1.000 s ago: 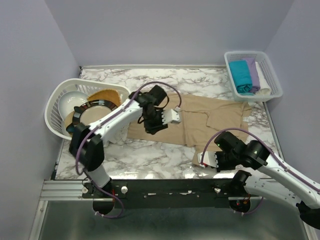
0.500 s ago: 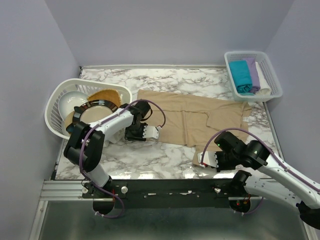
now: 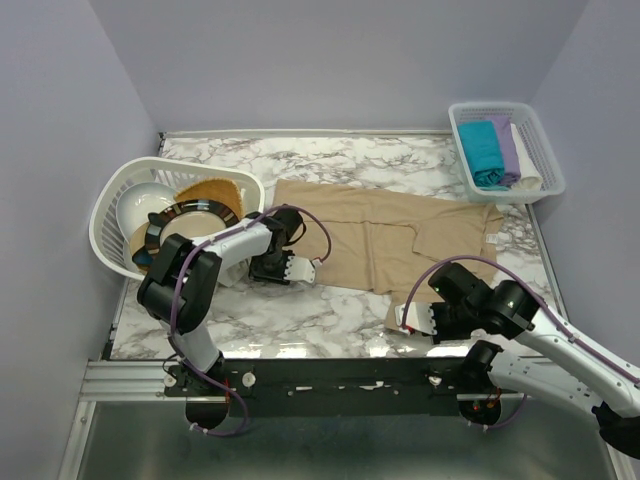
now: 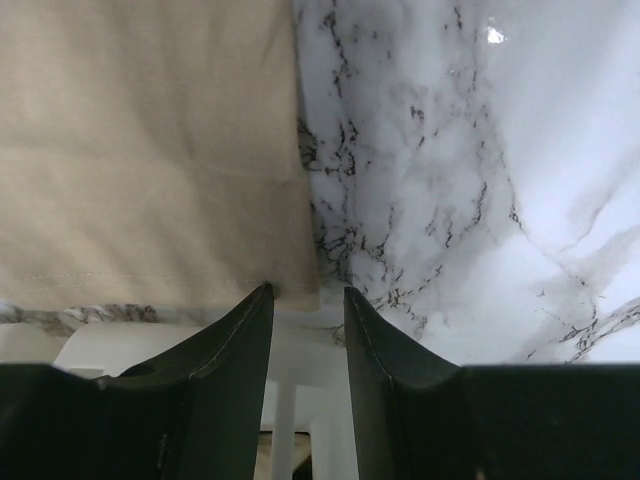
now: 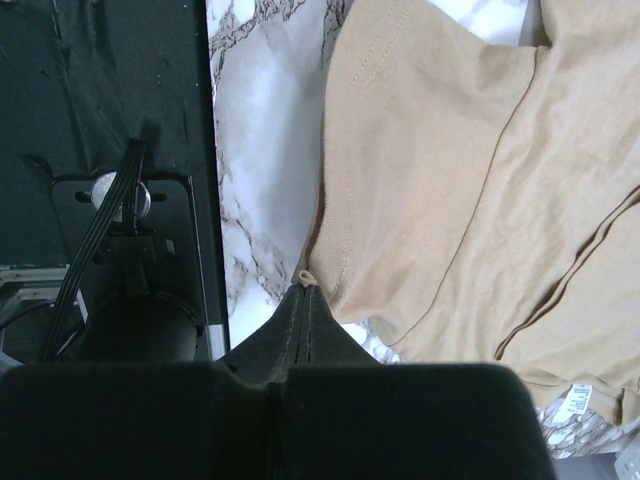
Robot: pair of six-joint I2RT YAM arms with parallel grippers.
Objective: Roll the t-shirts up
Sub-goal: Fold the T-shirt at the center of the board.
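Beige t-shirt: lay spread flat across the middle of the marble table, its right end near the far right basket and a lower flap reaching toward the table's near edge.
Left gripper: sat low at the shirt's near left corner, and the wrist view showed its fingers parted with a clear gap, the corner of the cloth just ahead of that gap and nothing clamped.
Right gripper: waited at the near edge of the table on the shirt's lower flap, and its wrist view showed the fingers pressed together, pinching a small nub of the beige hem at their tips.
Other t-shirts: a teal t-shirt, a lilac t-shirt and a white t-shirt lay side by side inside the white lattice basket at the far right corner.
Left side: a second white basket stood upright, holding a black-rimmed plate and other dishes.
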